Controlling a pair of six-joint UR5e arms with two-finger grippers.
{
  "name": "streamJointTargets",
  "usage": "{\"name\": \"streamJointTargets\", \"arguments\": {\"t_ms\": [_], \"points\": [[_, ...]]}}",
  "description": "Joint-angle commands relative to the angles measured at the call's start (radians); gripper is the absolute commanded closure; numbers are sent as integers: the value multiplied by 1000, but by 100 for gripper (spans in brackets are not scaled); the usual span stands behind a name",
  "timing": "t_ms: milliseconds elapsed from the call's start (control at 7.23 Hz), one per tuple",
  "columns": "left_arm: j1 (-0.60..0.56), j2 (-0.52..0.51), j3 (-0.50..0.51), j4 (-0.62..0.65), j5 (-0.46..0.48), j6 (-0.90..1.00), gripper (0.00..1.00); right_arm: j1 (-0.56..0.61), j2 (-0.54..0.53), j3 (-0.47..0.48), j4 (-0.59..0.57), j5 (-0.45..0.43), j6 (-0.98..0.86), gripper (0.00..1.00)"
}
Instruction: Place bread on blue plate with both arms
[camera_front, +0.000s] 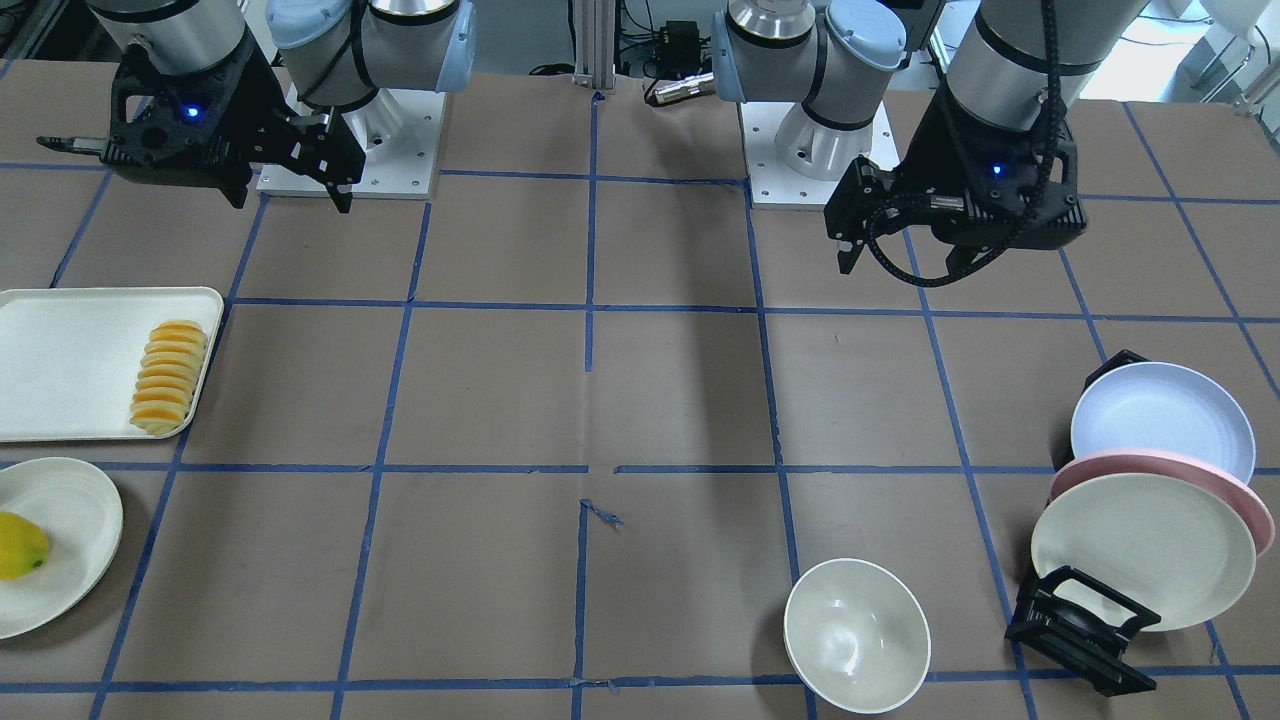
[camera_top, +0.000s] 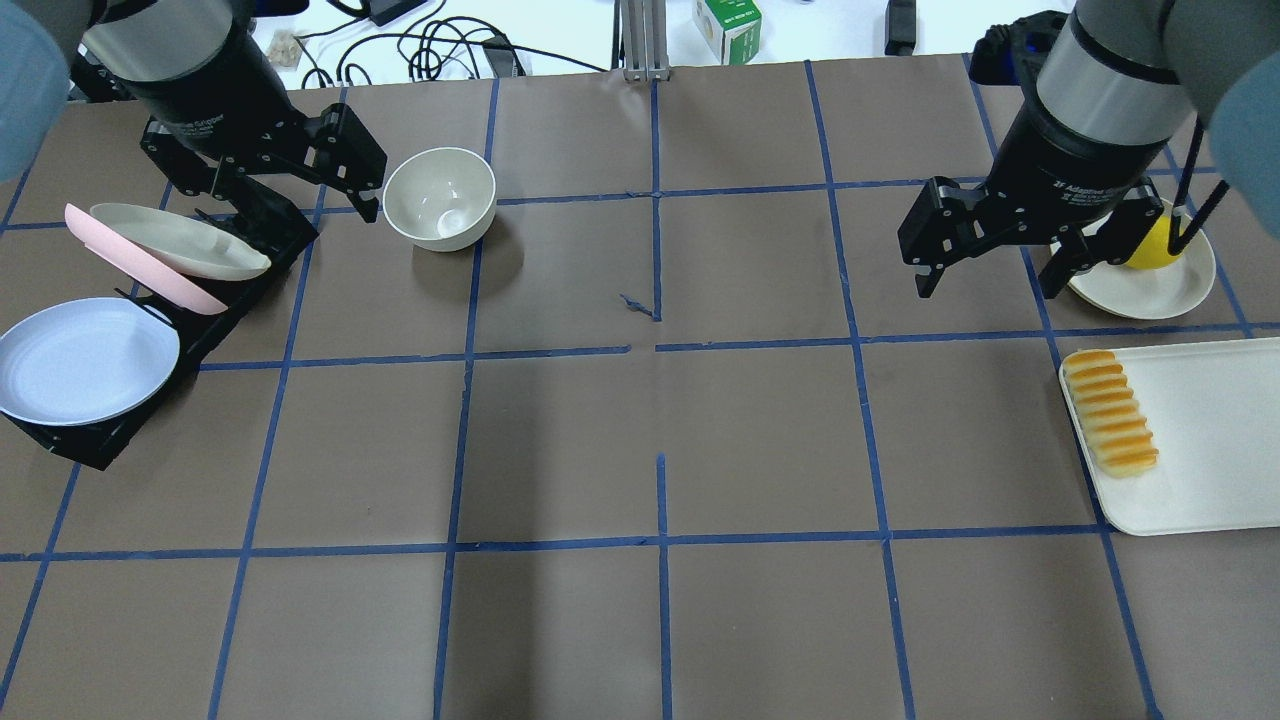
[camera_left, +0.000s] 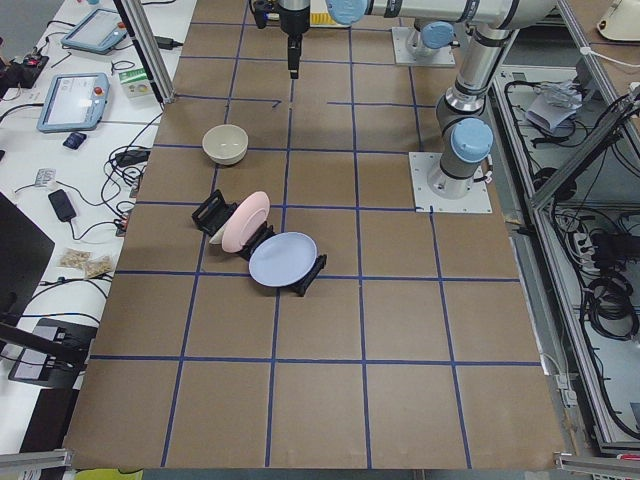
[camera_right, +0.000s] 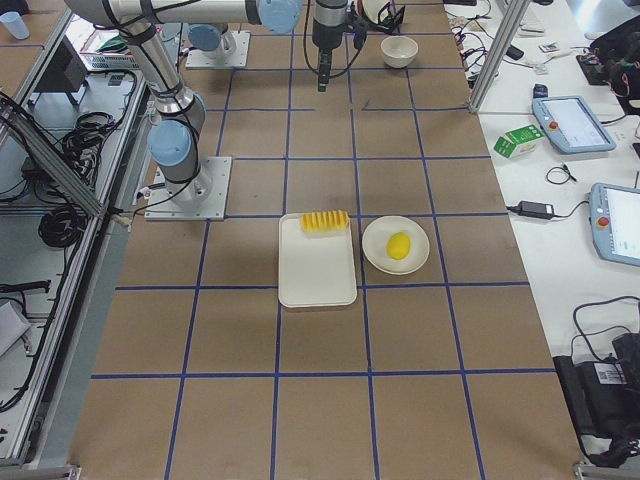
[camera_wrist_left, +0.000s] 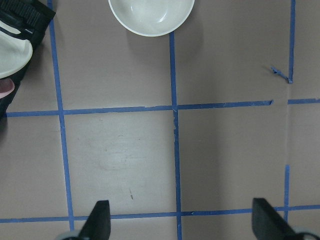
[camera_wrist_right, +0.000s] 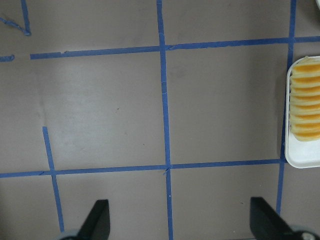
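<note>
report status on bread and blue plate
Left pincer, right pincer open, empty. Bread on white tray. Blue plate leaning in black rack, pink plate beside.

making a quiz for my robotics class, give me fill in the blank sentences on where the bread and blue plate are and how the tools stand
1. The bread lies on a white ____.
2. The blue plate leans in a black rack right beside a ____ plate.
3. The left tool and the right tool are both empty and ____.
Missing words: tray; pink; open.
</note>
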Motion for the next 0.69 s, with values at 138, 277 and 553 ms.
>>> {"name": "streamJointTargets", "arguments": {"t_ms": [138,277,553], "points": [[0,0,-1,1,-1,-2,0,-1,-13,-1,2,5,-6,0],[0,0,1,-1,-1,-2,0,-1,-16,0,4,2,-8,0],[0,0,1,-1,-1,0,0,-1,-8,-3,-21,5,4,0]]}}
